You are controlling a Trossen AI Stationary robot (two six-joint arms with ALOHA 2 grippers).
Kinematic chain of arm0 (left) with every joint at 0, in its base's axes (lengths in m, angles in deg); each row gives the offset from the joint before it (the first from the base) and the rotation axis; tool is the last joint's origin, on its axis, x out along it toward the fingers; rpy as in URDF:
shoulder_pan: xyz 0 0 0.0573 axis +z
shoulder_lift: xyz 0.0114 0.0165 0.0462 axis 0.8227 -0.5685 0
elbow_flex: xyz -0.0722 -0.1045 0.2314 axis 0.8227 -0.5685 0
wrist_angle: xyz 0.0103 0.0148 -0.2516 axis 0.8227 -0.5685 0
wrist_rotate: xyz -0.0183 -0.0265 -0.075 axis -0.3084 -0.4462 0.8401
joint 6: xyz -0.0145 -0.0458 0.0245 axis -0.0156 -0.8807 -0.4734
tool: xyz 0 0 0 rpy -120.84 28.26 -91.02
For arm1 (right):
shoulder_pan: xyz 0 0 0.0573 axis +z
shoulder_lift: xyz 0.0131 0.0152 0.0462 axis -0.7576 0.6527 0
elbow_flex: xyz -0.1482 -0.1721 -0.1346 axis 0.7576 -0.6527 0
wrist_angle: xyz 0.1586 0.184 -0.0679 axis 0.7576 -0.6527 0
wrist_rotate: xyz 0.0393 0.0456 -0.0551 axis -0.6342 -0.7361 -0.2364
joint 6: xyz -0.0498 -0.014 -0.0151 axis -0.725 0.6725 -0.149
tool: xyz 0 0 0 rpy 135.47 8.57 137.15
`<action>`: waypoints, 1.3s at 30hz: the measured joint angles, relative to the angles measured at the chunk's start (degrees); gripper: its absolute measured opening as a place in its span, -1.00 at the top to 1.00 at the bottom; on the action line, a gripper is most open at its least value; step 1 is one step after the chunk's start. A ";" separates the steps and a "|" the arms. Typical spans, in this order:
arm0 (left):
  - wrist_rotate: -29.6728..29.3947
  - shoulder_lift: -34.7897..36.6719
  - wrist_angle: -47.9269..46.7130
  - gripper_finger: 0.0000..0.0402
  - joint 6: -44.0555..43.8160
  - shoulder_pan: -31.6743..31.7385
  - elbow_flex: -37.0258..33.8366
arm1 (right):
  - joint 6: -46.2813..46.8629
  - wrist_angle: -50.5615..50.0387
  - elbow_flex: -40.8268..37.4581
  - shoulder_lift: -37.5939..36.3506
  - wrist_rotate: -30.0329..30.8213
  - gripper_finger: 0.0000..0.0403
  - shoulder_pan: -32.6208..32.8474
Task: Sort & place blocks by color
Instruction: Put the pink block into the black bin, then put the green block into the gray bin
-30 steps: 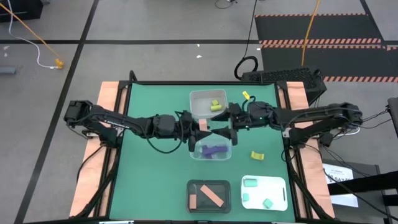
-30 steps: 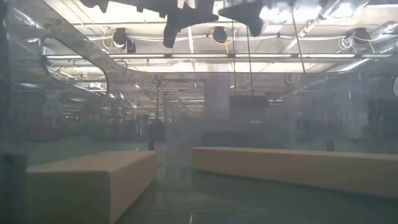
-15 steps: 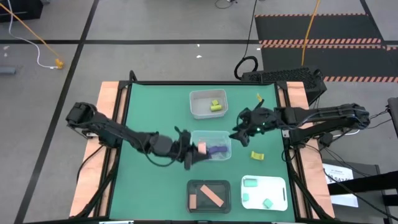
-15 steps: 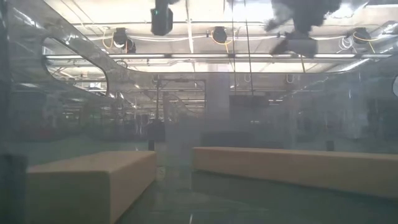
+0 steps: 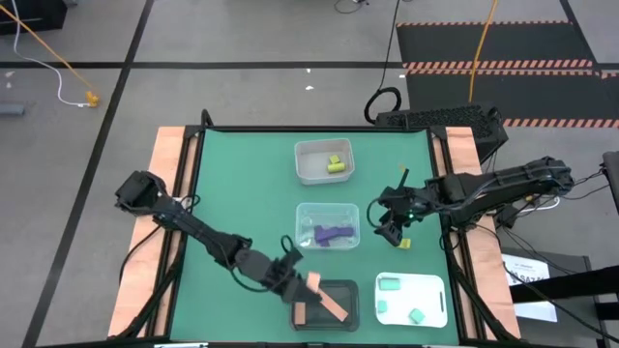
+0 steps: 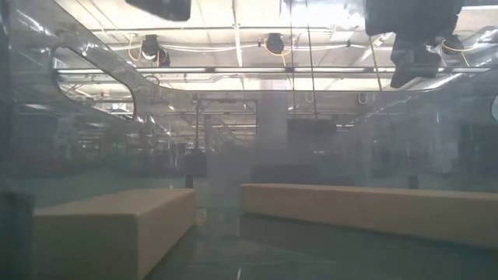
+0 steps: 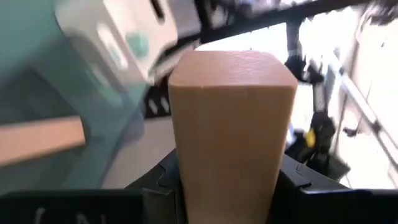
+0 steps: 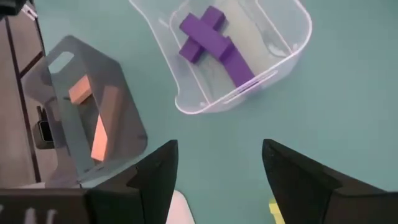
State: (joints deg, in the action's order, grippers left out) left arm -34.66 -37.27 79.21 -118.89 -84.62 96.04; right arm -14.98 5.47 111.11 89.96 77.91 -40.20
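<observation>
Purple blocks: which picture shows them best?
The right wrist view: the purple blocks lie crossed in their clear tray, big and sharp. The high view shows them small. The low and left wrist views miss them.

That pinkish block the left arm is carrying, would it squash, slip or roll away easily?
Probably not. The salmon block keeps crisp, straight edges while pinched in the left tool, so it looks stiff. Its matte, faintly grainy faces suggest decent grip rather than slipperiness. With flat sides, it should sit still once set in the black tray, though upright it might tip.

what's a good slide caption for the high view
Left pincer carries a salmon block to the black tray; right pincer hovers by a yellow-green block.
</observation>
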 joint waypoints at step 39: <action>13.09 -5.49 -27.55 -0.59 45.55 1.18 9.46 | -9.75 -4.43 -9.38 0.09 -2.69 -0.10 6.50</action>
State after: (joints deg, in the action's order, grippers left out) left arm -21.57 -42.76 51.66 -73.34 -83.44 105.50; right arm -24.73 1.04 101.74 90.05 75.22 -33.70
